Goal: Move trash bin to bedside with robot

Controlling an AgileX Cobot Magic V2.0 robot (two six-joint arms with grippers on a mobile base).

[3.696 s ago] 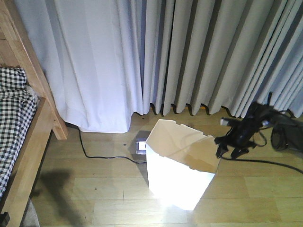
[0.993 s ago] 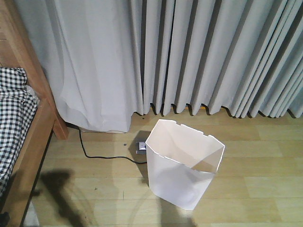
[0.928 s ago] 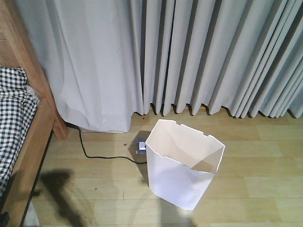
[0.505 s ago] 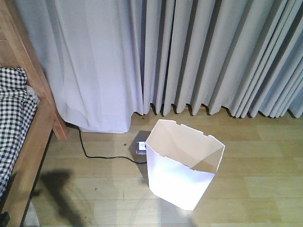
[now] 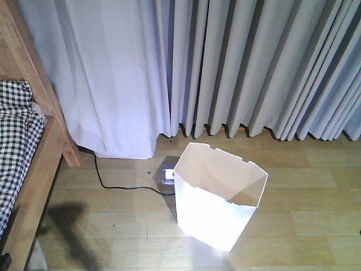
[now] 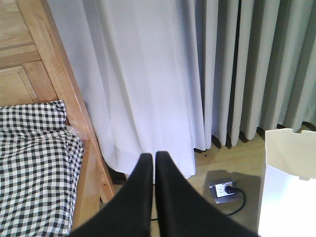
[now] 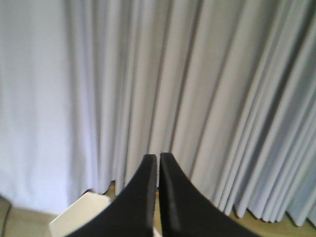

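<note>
Now the trash bin (image 5: 219,199) stands upright on the wooden floor (image 5: 304,220), open end up, in front of the grey curtains (image 5: 254,68) and clear of both arms; nothing grips it. From the left wrist view the left tool (image 6: 150,157) shows two black fingers (image 6: 139,190) pressed almost together, only a thin slit between them, with nothing held. Below and to the right of that tool, at the right edge of the view, stands the bin's pale wall and notched rim. Between the tool and the bin a small grey floor socket (image 6: 224,189) lies on the boards with a black plug in it, and in the front view a black cable (image 5: 121,186) runs from it along the floor toward the bed. To the left of the left tool is the bed (image 6: 34,163), its light wood frame slanting up past the black-and-white check bedding (image 6: 34,148); the bin is well apart from it, with bare floor and the white curtain (image 6: 143,84) between. The right tool (image 7: 158,157) is likewise drawn narrow, its two dark fingers (image 7: 145,195) nearly touching and empty, aimed at the curtain folds. Below and to its left, at the bottom edge of the right wrist view, a pale corner of the bin's rim peeks up
</note>
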